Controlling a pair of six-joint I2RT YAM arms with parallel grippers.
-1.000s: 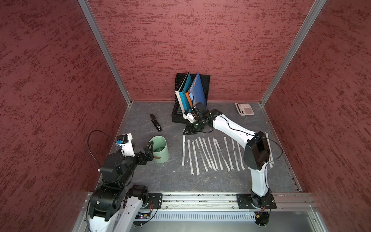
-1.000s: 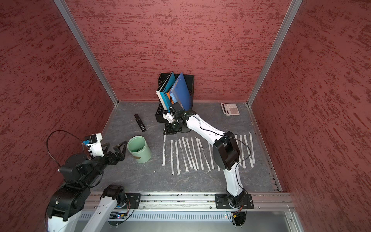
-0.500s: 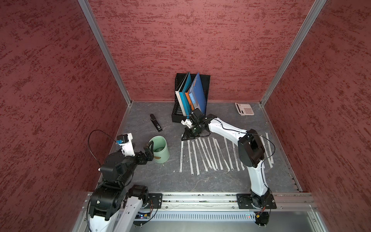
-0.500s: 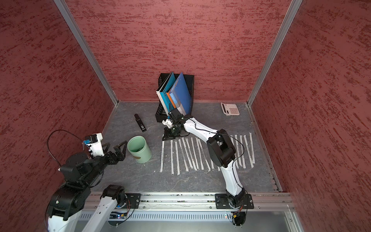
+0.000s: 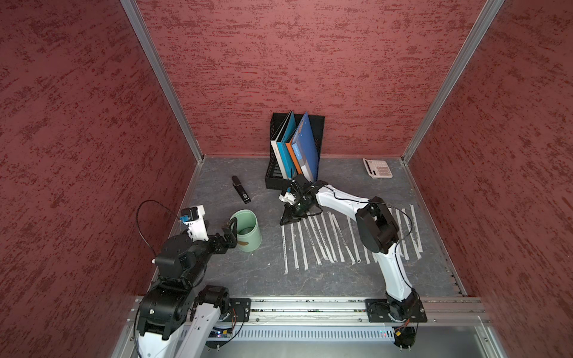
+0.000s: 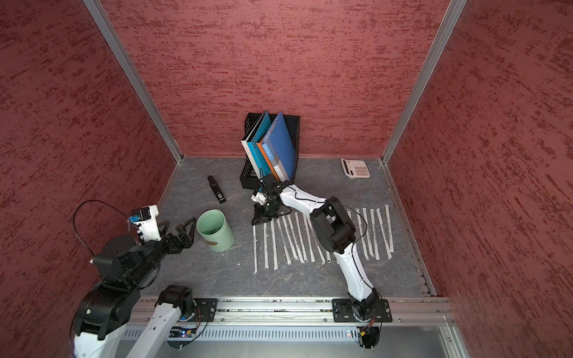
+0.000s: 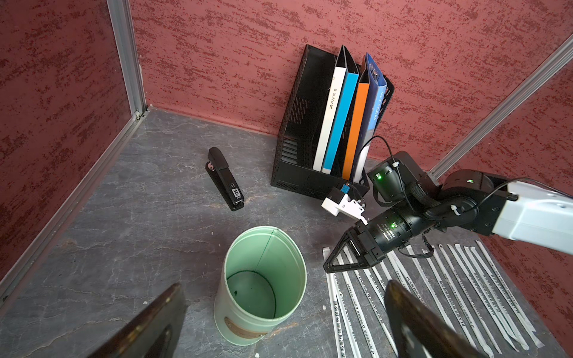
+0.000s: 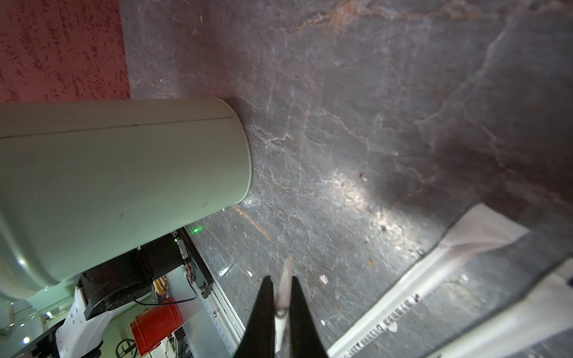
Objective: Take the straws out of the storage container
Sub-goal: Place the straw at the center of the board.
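Note:
The storage container, a mint-green cup, stands upright, and the left wrist view shows it empty inside. Several white-wrapped straws lie in a row on the grey floor to its right. My right gripper is low over the far end of the leftmost straw. In the right wrist view it is shut on that straw's tip. My left gripper is wide open, just left of the cup.
A black mesh file rack with folders stands at the back wall, close behind my right wrist. A black stapler lies behind the cup and a calculator sits at the back right. Red walls enclose three sides; a metal rail runs along the front.
My right gripper has come down with the straw, whose length now lies at the left end of the row. The left arm and the cup have not moved.

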